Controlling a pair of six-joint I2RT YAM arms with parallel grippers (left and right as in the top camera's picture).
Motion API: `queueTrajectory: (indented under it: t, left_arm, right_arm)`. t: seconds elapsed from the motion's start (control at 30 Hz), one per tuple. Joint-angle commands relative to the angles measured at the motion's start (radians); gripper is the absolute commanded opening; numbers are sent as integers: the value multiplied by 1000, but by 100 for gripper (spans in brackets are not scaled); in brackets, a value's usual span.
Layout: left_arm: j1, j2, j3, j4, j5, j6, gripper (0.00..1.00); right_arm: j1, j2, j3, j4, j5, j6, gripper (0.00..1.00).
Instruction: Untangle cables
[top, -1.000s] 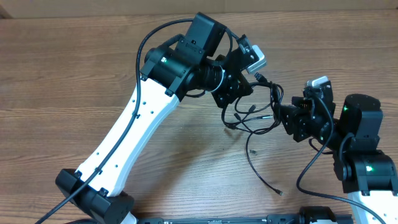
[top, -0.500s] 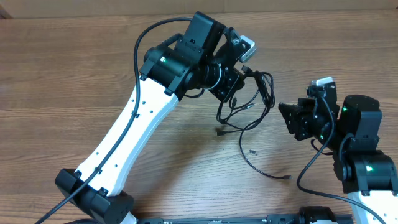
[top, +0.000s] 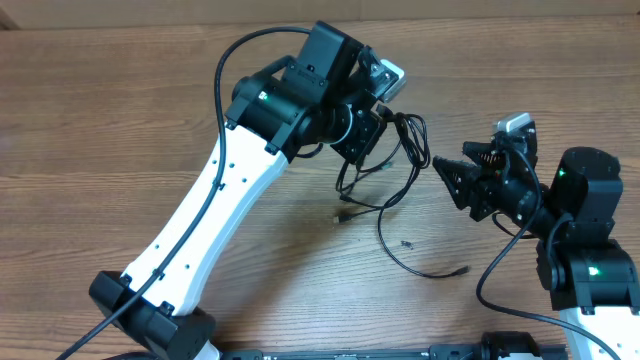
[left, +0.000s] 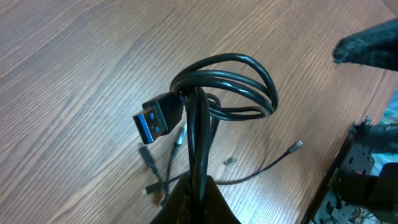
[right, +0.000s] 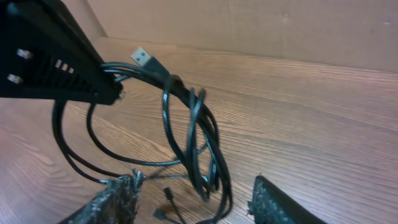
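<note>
**A:** Overhead first. Where were the thin black cables (top: 408, 140)?

**B:** They were bunched in a loose loop, held up off the brown wood-grain bench (top: 120, 120), right of its middle and nearer the far edge. The left end effector (top: 385, 112) was clenched on the bundle. One strand trailed down onto the bench toward the near edge and ended in a small plug (top: 461, 270).

**A:** And the right end effector (top: 450, 178)?

**B:** It was just right of the loop, released, with nothing in it.

**A:** The left wrist view?

**B:** The strands were pinched at the bottom of the frame. Above that the cables coiled into a double loop, and a black USB plug with a blue tongue (left: 158, 118) jutted left.

**A:** The right wrist view?

**B:** Both textured fingers (right: 112, 202) stood apart. The loop hung down between them, and I could not tell whether it touched either one.
</note>
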Motion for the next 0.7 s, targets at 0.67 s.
queueTrajectory:
  t: [0.67]
  left_arm:
    - [-110,2,8,28,65,26,4]
  right_arm:
    - [-1,80,13,-36,-12,-2,57]
